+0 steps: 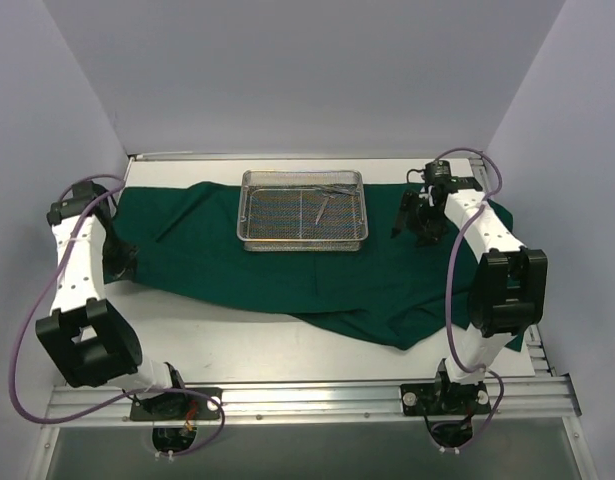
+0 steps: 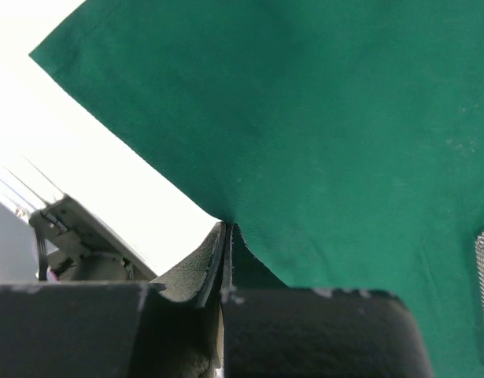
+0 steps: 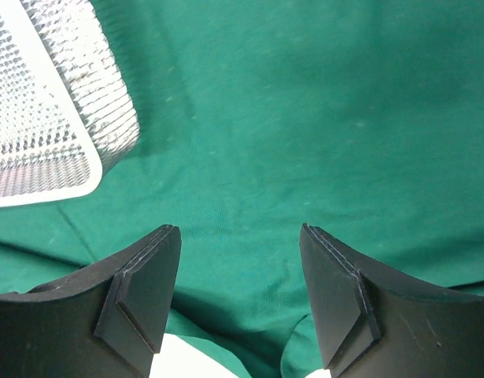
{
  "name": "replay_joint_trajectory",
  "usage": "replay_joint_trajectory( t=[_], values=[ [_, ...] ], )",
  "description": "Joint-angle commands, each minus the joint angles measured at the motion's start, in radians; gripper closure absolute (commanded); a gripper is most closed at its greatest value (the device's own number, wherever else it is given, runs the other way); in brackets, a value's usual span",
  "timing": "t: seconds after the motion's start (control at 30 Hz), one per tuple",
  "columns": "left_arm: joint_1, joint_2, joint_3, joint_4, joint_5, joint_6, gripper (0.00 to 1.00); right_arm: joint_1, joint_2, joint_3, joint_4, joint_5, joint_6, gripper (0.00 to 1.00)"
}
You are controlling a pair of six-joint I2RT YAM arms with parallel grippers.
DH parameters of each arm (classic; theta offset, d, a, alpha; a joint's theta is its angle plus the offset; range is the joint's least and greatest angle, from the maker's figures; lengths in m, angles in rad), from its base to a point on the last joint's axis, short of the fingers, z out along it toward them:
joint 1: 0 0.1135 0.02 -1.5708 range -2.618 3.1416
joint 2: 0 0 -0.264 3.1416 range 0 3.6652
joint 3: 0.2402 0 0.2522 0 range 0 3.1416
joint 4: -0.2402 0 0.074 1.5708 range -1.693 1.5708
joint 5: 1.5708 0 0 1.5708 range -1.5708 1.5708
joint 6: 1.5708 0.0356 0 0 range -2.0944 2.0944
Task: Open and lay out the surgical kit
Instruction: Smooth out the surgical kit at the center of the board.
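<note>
The dark green cloth point(image 1: 287, 265) lies spread across the table. The silver wire-mesh tray point(image 1: 304, 209) sits on it at the back centre, with a few thin metal instruments point(image 1: 327, 193) inside. My left gripper point(image 1: 124, 262) is at the cloth's left edge and is shut on the cloth's edge point(image 2: 234, 236); the cloth point(image 2: 328, 134) fills that wrist view. My right gripper point(image 1: 419, 215) is open and empty above the cloth point(image 3: 304, 118) to the right of the tray, whose corner point(image 3: 53, 126) shows at the upper left of the right wrist view.
The white table surface point(image 1: 287, 350) shows in front of the cloth. White walls enclose the back and both sides. A metal rail point(image 1: 307, 400) runs along the near edge by the arm bases.
</note>
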Motion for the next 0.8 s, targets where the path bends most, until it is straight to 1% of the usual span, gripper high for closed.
replay_joint_trajectory(
  t=[0.0, 0.13, 0.2, 0.27, 0.3, 0.33, 0.4, 0.47, 0.53, 0.57, 0.6, 0.63, 0.67, 0.7, 0.73, 0.77],
  values=[
    [0.014, -0.076, -0.030, -0.159, -0.014, -0.059, 0.98, 0.020, 0.007, -0.011, -0.025, -0.049, -0.016, 0.37],
    [0.067, -0.187, -0.101, -0.243, 0.076, -0.055, 0.98, 0.043, 0.005, -0.008, -0.018, -0.072, -0.014, 0.37],
    [0.093, -0.207, -0.102, -0.292, 0.084, -0.041, 0.97, 0.052, -0.002, -0.023, -0.005, -0.083, -0.008, 0.37],
    [0.094, -0.228, -0.084, -0.344, 0.095, -0.018, 0.83, 0.058, -0.006, -0.053, 0.003, -0.097, -0.005, 0.37],
    [0.094, -0.233, -0.076, -0.360, 0.101, 0.008, 0.78, 0.060, -0.007, -0.060, 0.008, -0.098, -0.009, 0.37],
    [0.094, -0.256, -0.072, -0.358, 0.147, 0.029, 0.75, 0.060, -0.007, -0.069, 0.008, -0.095, -0.012, 0.37],
    [0.094, -0.303, -0.047, -0.361, 0.191, 0.051, 0.75, 0.060, 0.000, -0.070, 0.003, -0.085, -0.019, 0.37],
    [0.094, -0.319, -0.023, -0.358, 0.210, 0.056, 0.69, 0.058, 0.010, -0.057, -0.002, -0.071, -0.017, 0.37],
    [0.093, -0.294, 0.026, -0.332, 0.195, 0.089, 0.67, 0.056, 0.030, -0.034, -0.005, -0.058, -0.011, 0.37],
    [0.090, -0.282, 0.039, -0.308, 0.211, 0.105, 0.66, 0.053, 0.039, 0.005, -0.008, -0.045, -0.008, 0.37],
    [0.078, -0.268, 0.048, -0.270, 0.246, 0.131, 0.66, 0.049, 0.065, 0.027, -0.014, -0.013, -0.003, 0.37],
    [0.058, -0.235, 0.074, -0.195, 0.253, 0.126, 0.66, 0.041, 0.079, 0.051, -0.018, -0.003, 0.003, 0.37],
    [-0.011, -0.212, 0.089, -0.147, 0.251, 0.123, 0.74, 0.035, 0.097, 0.079, -0.026, 0.010, 0.009, 0.38],
    [-0.060, -0.148, 0.106, -0.101, 0.227, 0.123, 0.78, 0.020, 0.132, 0.128, -0.034, 0.042, 0.015, 0.39],
    [-0.103, -0.104, 0.170, -0.044, 0.204, 0.125, 0.80, 0.009, 0.146, 0.148, -0.029, 0.053, 0.020, 0.39],
    [-0.181, -0.055, 0.212, -0.024, 0.172, 0.129, 0.86, -0.002, 0.161, 0.166, -0.022, 0.069, 0.035, 0.42]
  ],
)
